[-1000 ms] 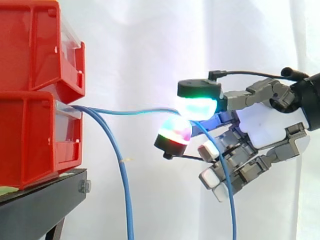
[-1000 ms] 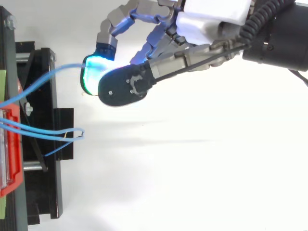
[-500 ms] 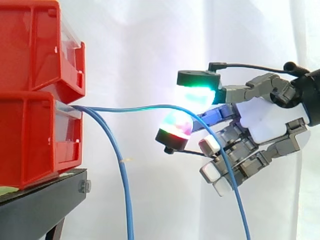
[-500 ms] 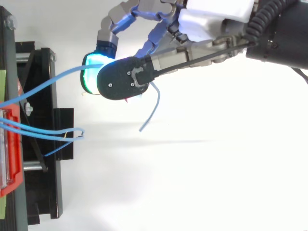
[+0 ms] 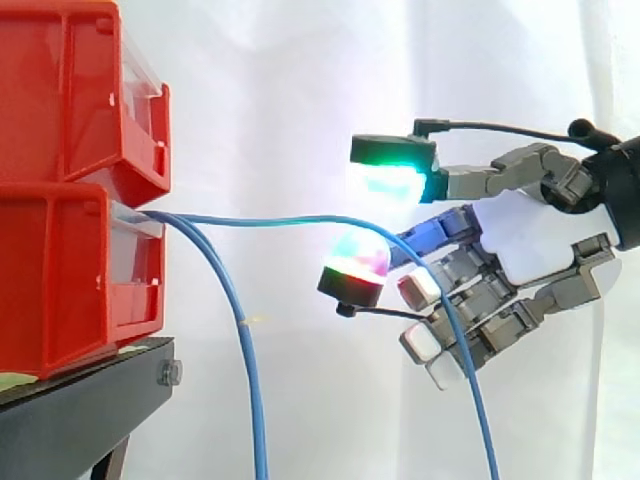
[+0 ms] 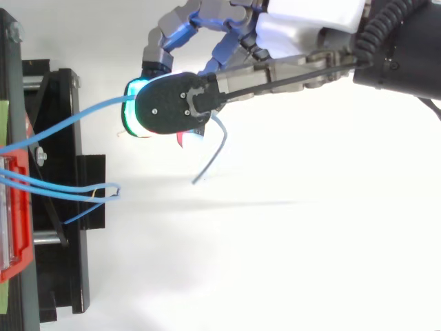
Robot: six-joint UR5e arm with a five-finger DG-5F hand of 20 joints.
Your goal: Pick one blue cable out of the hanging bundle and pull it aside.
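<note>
Right of the lower bin (image 5: 70,270), I am holding the robot hand (image 5: 530,240) out from the right, with finger and thumb curling loosely round one cable (image 5: 260,218). That cable is running nearly level from the lower bin's mouth to the right. It is passing between my green pad (image 5: 390,185) and the pad (image 5: 358,258) below it, bending over the lower one and dropping past my other fingers. A slight gap is showing between the two pads. Other cables (image 5: 235,310) are hanging just beside the lower bin, past the stand (image 5: 80,410), well apart from the robot hand.
</note>
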